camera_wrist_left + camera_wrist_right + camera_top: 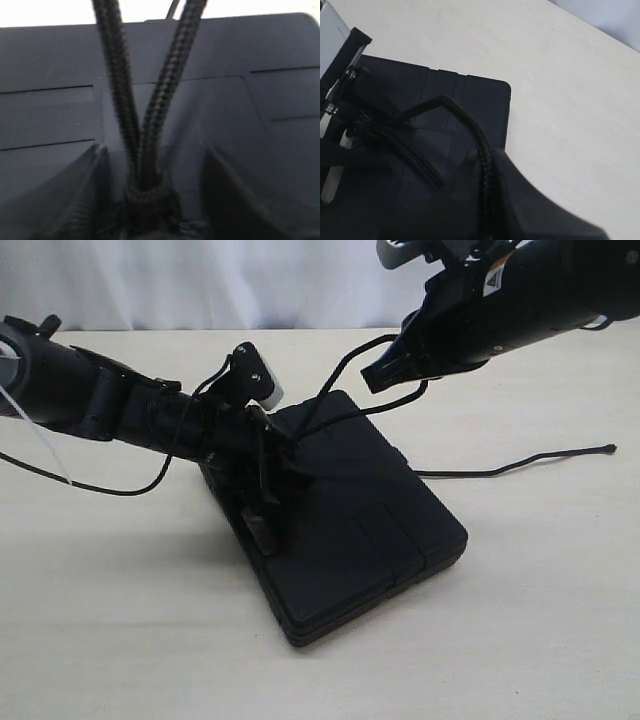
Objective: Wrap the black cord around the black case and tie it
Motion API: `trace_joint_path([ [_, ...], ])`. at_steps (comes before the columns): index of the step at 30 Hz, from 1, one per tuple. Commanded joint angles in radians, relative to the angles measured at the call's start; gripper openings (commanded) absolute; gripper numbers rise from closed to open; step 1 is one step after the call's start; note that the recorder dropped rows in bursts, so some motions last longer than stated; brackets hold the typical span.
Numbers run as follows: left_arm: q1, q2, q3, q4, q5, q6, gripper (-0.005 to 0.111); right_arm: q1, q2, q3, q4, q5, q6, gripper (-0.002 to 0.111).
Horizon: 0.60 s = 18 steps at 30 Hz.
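Table (520,640): black case (380,520) at centre, nothing bracing it.
Right gripper (385,375), at 1 o'clock above the case, clamped on the black cord (470,474). A hard pull could drag or tip the case.
Left gripper (152,155), at the case's 10 o'clock edge, fingers spread either side of the knot (147,197), not pinching it. The knot may slacken.
Free tail trails toward 3 o'clock.

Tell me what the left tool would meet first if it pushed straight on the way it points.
Probably the black case: its grooved lid lies right ahead of the left tool, whose fingers straddle the knotted black cord. Depth is unclear.
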Motion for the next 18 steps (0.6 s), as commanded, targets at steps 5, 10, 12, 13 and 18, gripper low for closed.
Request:
trace_joint_path([
  [5,-0.001,0.0,-0.009,0.002,0.033,0.031,0.0,-0.003,-0.007,-0.006,-0.004,-0.037,0.097,0.014],
  [10,-0.001,0.0,-0.009,-0.058,0.033,0.029,0.0,-0.003,-0.06,-0.014,-0.055,-0.006,0.158,0.052],
  [12,-0.001,0.0,-0.009,-0.074,0.033,0.029,0.0,-0.028,-0.109,-0.05,-0.173,0.06,0.231,0.061],
  [13,-0.001,0.0,-0.009,-0.074,0.033,0.029,0.0,-0.05,-0.122,-0.064,-0.207,0.08,0.269,0.061],
  [18,-0.001,0.0,-0.009,-0.072,0.033,0.029,0.0,-0.276,-0.079,-0.082,-0.272,0.218,0.394,0.061],
])
